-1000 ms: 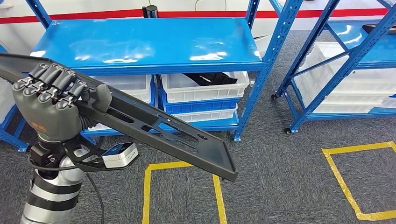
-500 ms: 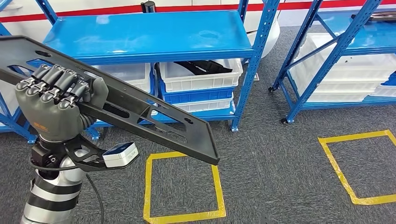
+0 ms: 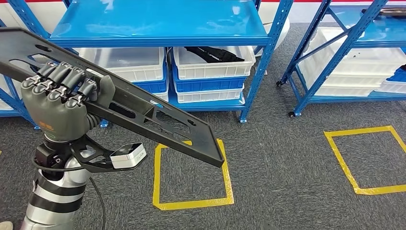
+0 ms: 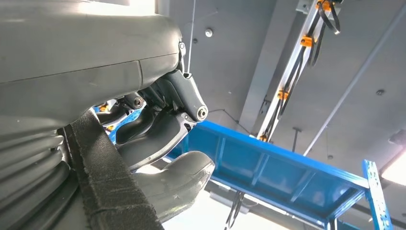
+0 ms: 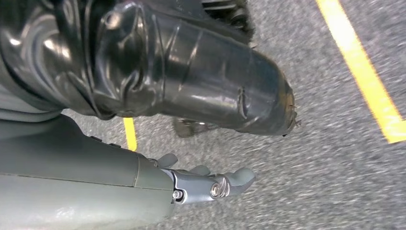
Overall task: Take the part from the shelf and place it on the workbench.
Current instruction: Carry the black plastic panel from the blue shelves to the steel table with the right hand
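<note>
The part (image 3: pixel 158 122) is a long flat black plate with cut-outs, slanting from the upper left down toward the floor in the head view. My left hand (image 3: pixel 60 103) grips it near its upper end, fingers curled over the top edge. The left wrist view shows that hand (image 4: pixel 158 143) from close behind, its thumb curled in, with a blue shelf frame beyond it. My right hand (image 5: pixel 206 184) hangs over the grey carpet, fingers stretched out and holding nothing.
A blue shelf rack (image 3: pixel 158 24) stands ahead with white bins (image 3: pixel 210 72) on its lower level. A second blue rack (image 3: pixel 344 43) is at the right. Yellow tape squares (image 3: pixel 191 201) (image 3: pixel 344 167) mark the grey carpet.
The whole picture has shifted, so the camera has moved: the racks now sit higher and the nearer yellow square is almost in full view. The part stays in my left hand.
</note>
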Robot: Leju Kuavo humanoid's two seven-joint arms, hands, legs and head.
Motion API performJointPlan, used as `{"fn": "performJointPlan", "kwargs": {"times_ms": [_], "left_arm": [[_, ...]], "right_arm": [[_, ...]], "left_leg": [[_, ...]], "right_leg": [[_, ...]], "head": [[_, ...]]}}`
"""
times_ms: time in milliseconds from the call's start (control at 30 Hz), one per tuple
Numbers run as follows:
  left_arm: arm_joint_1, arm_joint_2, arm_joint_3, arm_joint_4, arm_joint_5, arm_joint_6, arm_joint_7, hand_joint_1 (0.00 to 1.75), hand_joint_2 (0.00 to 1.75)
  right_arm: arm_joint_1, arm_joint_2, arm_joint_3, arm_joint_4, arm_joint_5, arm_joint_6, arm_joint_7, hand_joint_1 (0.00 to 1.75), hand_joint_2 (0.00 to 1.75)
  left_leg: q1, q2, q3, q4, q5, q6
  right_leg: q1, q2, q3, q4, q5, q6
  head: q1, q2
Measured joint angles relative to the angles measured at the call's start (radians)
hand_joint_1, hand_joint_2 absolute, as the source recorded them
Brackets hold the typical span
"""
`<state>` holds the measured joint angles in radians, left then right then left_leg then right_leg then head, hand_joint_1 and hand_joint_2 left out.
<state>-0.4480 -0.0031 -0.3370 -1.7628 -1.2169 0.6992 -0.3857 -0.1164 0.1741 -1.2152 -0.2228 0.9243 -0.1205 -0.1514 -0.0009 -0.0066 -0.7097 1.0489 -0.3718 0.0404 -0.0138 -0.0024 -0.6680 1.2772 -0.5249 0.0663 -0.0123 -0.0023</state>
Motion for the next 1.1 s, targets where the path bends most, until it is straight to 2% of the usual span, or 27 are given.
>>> {"fn": "performJointPlan", "kwargs": {"times_ms": [33, 67, 100, 133, 167, 200, 233, 267, 300, 367, 400, 433, 467, 500, 533, 600, 700, 733, 800, 833, 867, 933, 967, 1000, 1033, 1067, 1100], "left_arm": [[0.000, 0.000, -0.001, 0.001, 0.000, 0.000, 0.004, 1.75, 1.75], [0.002, 0.001, -0.002, 0.002, -0.001, 0.000, 0.006, 1.75, 1.75], [0.005, 0.002, -0.003, 0.002, -0.001, 0.000, 0.008, 1.75, 1.75], [0.008, 0.004, -0.003, 0.003, 0.000, 0.000, 0.008, 1.75, 1.75], [0.011, 0.005, -0.003, 0.003, 0.000, 0.001, 0.008, 1.75, 1.75], [0.014, 0.006, -0.004, 0.003, 0.001, 0.001, 0.008, 1.75, 1.75], [0.016, 0.008, -0.004, 0.003, 0.002, 0.001, 0.007, 1.75, 1.75], [0.017, 0.009, -0.004, 0.003, 0.002, 0.001, 0.007, 1.75, 1.75], [0.019, 0.011, -0.004, 0.003, 0.002, 0.001, 0.007, 1.75, 1.75], [0.023, 0.015, -0.004, 0.003, 0.003, 0.001, 0.007, 1.75, 1.75], [0.026, 0.016, -0.004, 0.003, 0.003, 0.001, 0.007, 1.75, 1.75], [0.029, 0.018, -0.004, 0.003, 0.003, 0.001, 0.007, 1.75, 1.75], [0.031, 0.019, -0.004, 0.003, 0.003, 0.001, 0.007, 1.75, 1.75], [0.032, 0.019, -0.004, 0.003, 0.003, 0.001, 0.007, 1.75, 1.75], [0.032, 0.020, -0.005, 0.003, 0.003, 0.001, 0.007, 1.75, 1.75], [0.031, 0.020, -0.005, 0.003, 0.003, 0.001, 0.007, 1.75, 1.75], [0.031, 0.020, -0.005, 0.003, 0.003, 0.001, 0.007, 1.75, 1.75], [0.031, 0.020, -0.006, 0.003, 0.003, 0.001, 0.007, 1.75, 1.75], [0.031, 0.021, -0.007, 0.002, 0.003, 0.001, 0.007, 1.75, 1.75], [0.031, 0.021, -0.008, 0.002, 0.003, 0.001, 0.007, 1.75, 1.75], [0.030, 0.022, -0.008, 0.002, 0.003, 0.001, 0.006, 1.75, 1.75], [0.033, 0.022, -0.007, 0.002, 0.003, 0.001, 0.004, 1.75, 1.75], [0.038, 0.022, -0.005, 0.001, 0.005, 0.001, 0.000, 1.75, 1.75], [0.045, 0.023, -0.001, -0.001, 0.009, 0.001, -0.007, 1.75, 1.75], [0.054, 0.024, 0.007, -0.004, 0.016, 0.001, -0.019, 1.75, 1.75], [0.065, 0.026, 0.018, -0.010, 0.027, 0.001, -0.036, 1.75, 1.75], [0.076, 0.027, 0.033, -0.018, 0.040, 0.001, -0.055, 1.75, 1.75]], "right_arm": [[-0.002, 0.000, 0.000, 0.000, 0.000, 0.000, 0.000, 0.00, 0.00], [-0.004, -0.001, -0.001, 0.000, 0.000, 0.000, 0.000, 0.00, 0.00], [-0.006, -0.002, -0.001, 0.000, 0.001, 0.000, 0.000, 0.00, 0.00], [-0.006, -0.002, -0.001, 0.000, 0.002, 0.000, -0.001, 0.00, 0.00], [-0.006, -0.002, -0.001, 0.000, 0.003, 0.000, -0.002, 0.00, 0.00], [-0.005, -0.001, -0.001, 0.000, 0.004, 0.000, -0.002, 0.00, 0.00], [-0.004, 0.001, -0.001, 0.000, 0.004, 0.000, -0.003, 0.00, 0.00], [-0.004, 0.003, -0.001, 0.000, 0.004, 0.000, -0.003, 0.00, 0.00], [-0.004, 0.004, -0.001, 0.001, 0.005, 0.000, -0.003, 0.00, 0.00], [-0.003, 0.005, -0.001, 0.001, 0.006, 0.000, -0.003, 0.00, 0.00], [-0.002, 0.006, -0.001, 0.001, 0.006, 0.000, -0.003, 0.00, 0.00], [-0.001, 0.007, -0.001, 0.001, 0.006, 0.000, -0.003, 0.00, 0.00], [-0.001, 0.007, -0.001, 0.001, 0.006, 0.000, -0.003, 0.00, 0.00], [-0.001, 0.008, -0.001, 0.001, 0.006, 0.000, -0.003, 0.00, 0.00], [-0.001, 0.008, -0.002, 0.001, 0.006, 0.000, -0.003, 0.00, 0.00], [-0.001, 0.008, -0.002, 0.001, 0.006, 0.000, -0.003, 0.00, 0.00], [-0.001, 0.007, -0.002, 0.000, 0.006, 0.000, -0.003, 0.00, 0.00], [-0.001, 0.006, -0.002, 0.000, 0.006, 0.000, -0.003, 0.00, 0.00], [0.001, 0.006, -0.002, 0.000, 0.006, 0.000, -0.003, 0.00, 0.00], [0.003, 0.007, -0.002, 0.000, 0.006, 0.000, -0.003, 0.00, 0.00], [0.004, 0.008, -0.002, 0.000, 0.006, 0.000, -0.003, 0.00, 0.00], [0.004, 0.009, -0.002, 0.000, 0.010, -0.001, -0.003, 0.00, 0.00], [0.004, 0.010, -0.002, 0.000, 0.013, -0.002, -0.003, 0.00, 0.00], [0.004, 0.012, -0.002, 0.000, 0.017, -0.005, -0.003, 0.00, 0.00], [0.004, 0.014, -0.001, 0.000, 0.021, -0.010, -0.003, 0.00, 0.00], [0.003, 0.016, 0.000, 0.000, 0.025, -0.015, -0.003, 0.00, 0.00], [0.002, 0.019, 0.002, 0.000, 0.029, -0.021, -0.003, 0.00, 0.00]], "left_leg": [[-0.002, 0.000, -0.015, 0.000, 0.014, -0.001], [-0.004, 0.000, -0.028, 0.001, 0.028, -0.004], [-0.004, 0.001, -0.033, -0.002, 0.042, -0.008], [-0.003, 0.003, -0.034, -0.006, 0.054, -0.013], [-0.002, 0.005, -0.033, -0.014, 0.068, -0.019], [-0.001, 0.007, -0.031, -0.024, 0.082, -0.025], [0.001, 0.006, -0.033, -0.026, 0.082, -0.032], [0.001, 0.004, -0.039, -0.016, 0.060, -0.038], [0.002, 0.003, -0.049, 0.015, 0.017, -0.045], [0.007, 0.003, -0.074, 0.139, -0.096, -0.057], [0.011, 0.003, -0.082, 0.208, -0.129, -0.063], [0.015, 0.003, -0.082, 0.259, -0.137, -0.069], [0.019, 0.003, -0.066, 0.280, -0.124, -0.074], [0.024, 0.003, -0.032, 0.263, -0.101, -0.080], [0.030, 0.003, 0.018, 0.214, -0.084, -0.086], [0.037, 0.003, 0.094, 0.124, -0.072, -0.095], [0.036, 0.002, 0.125, 0.079, -0.091, -0.099], [0.034, -0.001, 0.137, 0.056, -0.104, -0.097], [0.024, -0.002, 0.137, 0.011, -0.109, -0.060], [0.021, -0.001, 0.121, 0.005, -0.097, -0.037], [0.018, 0.001, 0.101, 0.004, -0.080, -0.017], [0.015, 0.002, 0.072, 0.004, -0.058, -0.006], [0.013, 0.002, 0.057, 0.004, -0.047, -0.005], [0.012, 0.002, 0.044, 0.005, -0.037, -0.006], [0.011, 0.002, 0.031, 0.005, -0.026, -0.007], [0.010, 0.002, 0.019, 0.005, -0.016, -0.009], [0.011, 0.002, 0.008, 0.005, -0.006, -0.012]], "right_leg": [[0.006, 0.000, 0.053, -0.054, 0.010, -0.003], [0.012, -0.001, 0.117, -0.136, 0.001, -0.012], [0.018, -0.002, 0.165, -0.202, -0.011, -0.020], [0.022, -0.001, 0.195, -0.252, -0.024, -0.028], [0.026, 0.000, 0.205, -0.278, -0.027, -0.032], [0.025, 0.001, 0.195, -0.278, -0.015, -0.033], [0.021, 0.001, 0.188, -0.284, -0.002, -0.039], [0.016, 0.000, 0.179, -0.287, 0.012, -0.046], [0.009, -0.002, 0.170, -0.291, 0.027, -0.052], [0.005, -0.005, 0.147, -0.291, 0.054, -0.060], [0.004, -0.006, 0.133, -0.289, 0.066, -0.059], [0.002, -0.007, 0.118, -0.288, 0.078, -0.057], [0.000, -0.008, 0.102, -0.285, 0.088, -0.052], [-0.004, -0.009, 0.087, -0.281, 0.097, -0.047], [-0.008, -0.009, 0.073, -0.274, 0.104, -0.041], [-0.013, -0.009, 0.057, -0.264, 0.111, -0.033], [-0.012, -0.009, 0.050, -0.259, 0.114, -0.029], [-0.010, -0.009, 0.045, -0.257, 0.117, -0.025], [-0.011, -0.008, 0.016, -0.243, 0.116, -0.004], [-0.011, -0.007, -0.004, -0.215, 0.095, 0.001], [-0.012, -0.005, -0.030, -0.164, 0.059, 0.003], [-0.010, -0.002, -0.070, -0.024, -0.019, -0.002], [-0.009, -0.002, -0.077, 0.029, -0.036, 0.001], [-0.009, -0.002, -0.068, 0.048, -0.034, 0.008], [-0.007, -0.001, -0.039, 0.030, -0.018, 0.014], [-0.005, -0.001, 0.006, -0.022, 0.001, 0.018], [-0.002, -0.001, 0.061, -0.097, 0.011, 0.015]], "head": [[0.000, 0.000], [0.000, 0.000], [-0.001, 0.000], [-0.001, 0.000], [-0.001, 0.000], [0.000, 0.000], [0.001, 0.000], [0.000, 0.000], [-0.001, 0.000], [-0.003, 0.000], [-0.003, 0.000], [-0.003, 0.000], [-0.003, 0.000], [-0.003, 0.000], [-0.003, 0.000], [-0.003, 0.000], [-0.005, 0.000], [-0.005, 0.000], [-0.006, 0.000], [-0.003, 0.000], [-0.002, 0.000], [0.000, 0.000], [0.000, 0.000], [0.000, 0.000], [0.000, 0.000], [0.000, 0.000], [0.000, 0.000]]}}
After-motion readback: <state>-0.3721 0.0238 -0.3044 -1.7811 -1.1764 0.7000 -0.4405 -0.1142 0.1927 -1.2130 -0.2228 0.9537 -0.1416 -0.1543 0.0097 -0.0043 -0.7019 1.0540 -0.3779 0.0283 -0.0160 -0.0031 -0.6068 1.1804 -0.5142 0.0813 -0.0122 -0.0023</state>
